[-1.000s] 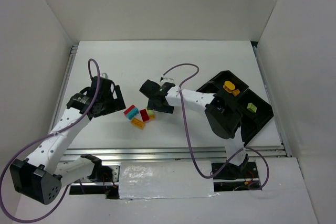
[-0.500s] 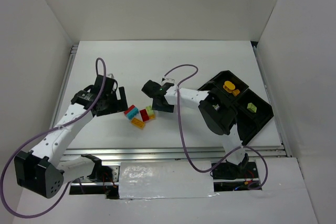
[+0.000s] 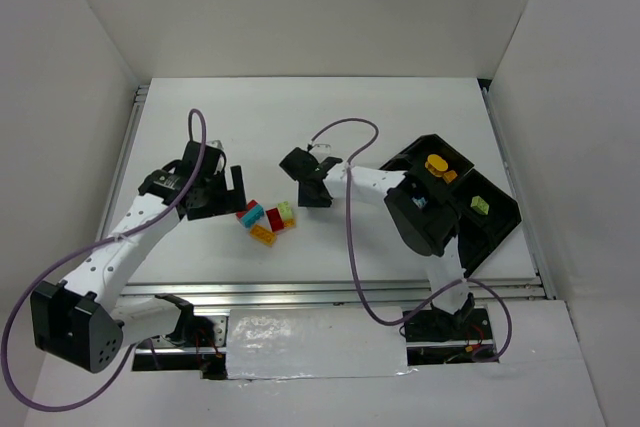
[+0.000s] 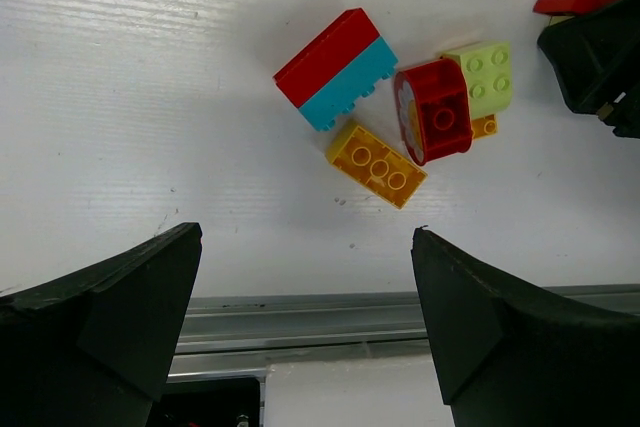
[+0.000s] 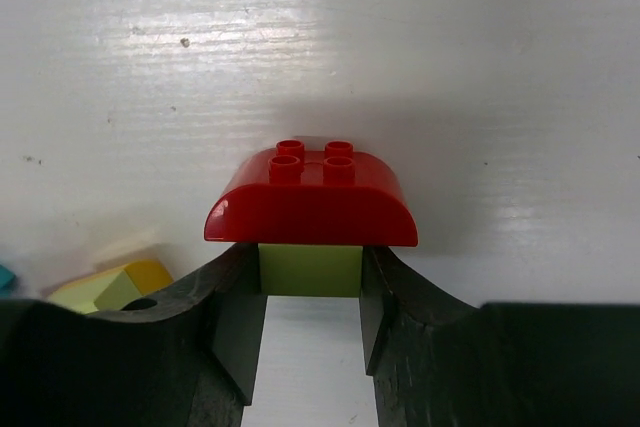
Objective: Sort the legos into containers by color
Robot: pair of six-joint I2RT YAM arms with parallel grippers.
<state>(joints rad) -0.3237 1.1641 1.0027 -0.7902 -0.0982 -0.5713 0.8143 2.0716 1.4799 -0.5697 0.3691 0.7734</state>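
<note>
Sorting partly done: black tray (image 3: 500, 227) at 3 o'clock, yellow bricks (image 3: 437, 165) and green brick (image 3: 480, 204) inside. Left gripper (image 4: 305, 282) spread wide, empty, 9 o'clock of loose pile (image 4: 400, 107). Right gripper (image 5: 311, 292), 1 o'clock of pile, clenched on lime brick (image 5: 310, 265), red rounded cap (image 5: 311, 209) studded on. Bricks likely light, stiff, slippery: pinch flat sides.

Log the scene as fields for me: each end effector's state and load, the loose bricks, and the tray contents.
Right end effector: shut on held green brick, which has a red rounded brick stacked on top
Left end effector: open, empty, beside the pile
Loose pile: red-on-cyan pair, yellow-orange brick, red round brick, loose green brick
Tray: yellow-orange piece in one compartment, sorted green brick in the neighbouring one
</note>
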